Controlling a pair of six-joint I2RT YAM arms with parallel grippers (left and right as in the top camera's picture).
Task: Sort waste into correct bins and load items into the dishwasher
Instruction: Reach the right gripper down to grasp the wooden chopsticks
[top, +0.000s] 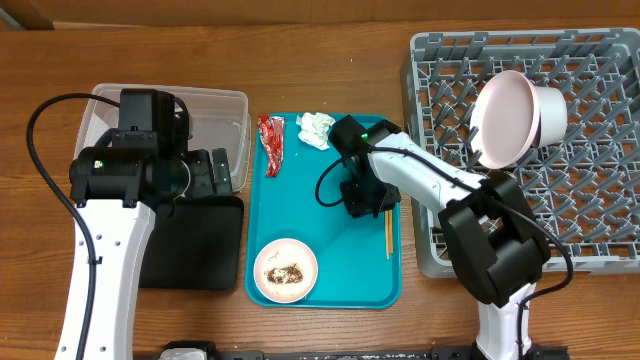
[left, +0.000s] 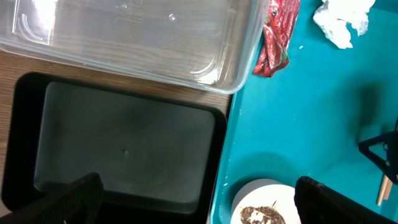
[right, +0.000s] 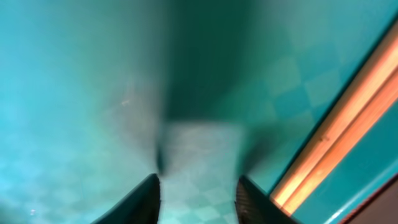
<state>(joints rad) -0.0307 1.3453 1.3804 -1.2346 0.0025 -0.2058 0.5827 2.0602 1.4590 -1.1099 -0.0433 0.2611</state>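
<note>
A crumpled red wrapper (top: 271, 143) and a white tissue (top: 315, 129) lie at the far end of the teal tray (top: 330, 250). A small white bowl with brown scraps and rice (top: 285, 270) sits at its near left. The chopsticks (top: 388, 230) lie along its right edge. My right gripper (top: 362, 198) is low over the tray just left of the chopsticks (right: 336, 149), its fingers (right: 198, 199) open and empty. My left gripper (top: 215, 170) is open and empty (left: 199, 208) above the black tray (left: 124, 143), next to the clear tub (left: 124, 37). The wrapper (left: 277, 37), tissue (left: 342, 22) and bowl (left: 264, 205) also show there.
The grey dish rack (top: 590, 200) stands at the right, holding a tilted white plate (top: 505, 120) with a white bowl (top: 550, 110) behind it. The clear tub (top: 215, 120) and black tray (top: 200, 250) stand left of the teal tray. Bare wooden table surrounds them.
</note>
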